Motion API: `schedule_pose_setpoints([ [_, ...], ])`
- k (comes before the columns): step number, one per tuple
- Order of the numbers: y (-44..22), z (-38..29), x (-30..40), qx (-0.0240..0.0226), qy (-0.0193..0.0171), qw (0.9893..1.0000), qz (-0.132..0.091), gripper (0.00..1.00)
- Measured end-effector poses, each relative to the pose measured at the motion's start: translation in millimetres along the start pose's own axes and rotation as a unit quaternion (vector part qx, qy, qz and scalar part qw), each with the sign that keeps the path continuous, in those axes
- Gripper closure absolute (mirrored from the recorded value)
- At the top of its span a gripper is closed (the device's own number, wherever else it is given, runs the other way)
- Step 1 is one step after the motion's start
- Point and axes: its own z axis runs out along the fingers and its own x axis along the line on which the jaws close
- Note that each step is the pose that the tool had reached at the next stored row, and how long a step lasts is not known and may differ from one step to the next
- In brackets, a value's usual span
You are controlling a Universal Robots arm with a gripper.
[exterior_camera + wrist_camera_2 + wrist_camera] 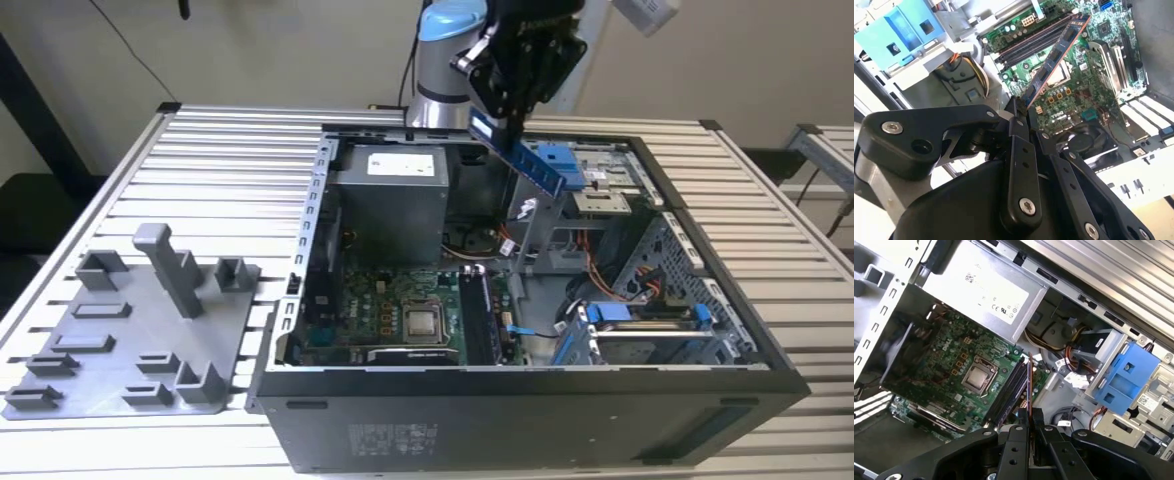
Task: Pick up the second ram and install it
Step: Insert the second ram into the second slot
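The second ram [517,157] is a thin dark-blue stick hanging tilted above the open computer case [534,385], over its rear middle. My gripper [494,122] is shut on the stick near its middle. In the second wrist view the ram [1056,57] slants away from the gripper [1021,107] over the green motherboard [1089,85]. It appears edge-on in the first wrist view, where the ram [1029,382] lies at an angle to the black memory slots [1010,392] below and the gripper [1029,416] clamps it near its middle. One slot [474,318] looks to hold a dark stick.
A grey plastic tray [134,345] with upright posts lies on the slatted table [227,150] at the exterior view's left. Inside the case are a grey power supply [387,195], a blue drive caddy [571,168], loose cables [627,280] and a square silver chip [424,322].
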Motion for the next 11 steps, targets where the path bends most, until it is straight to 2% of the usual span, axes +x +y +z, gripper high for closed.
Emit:
schedule_pose_setpoints([
  [5, -0.4, 1.3, 0.2, 0.0003, 0.0007, 0.9996, 0.03, 0.86],
  [11, -0.6, 3.1, 0.4, 0.0007, 0.0015, 0.9978, 0.066, 0.86],
])
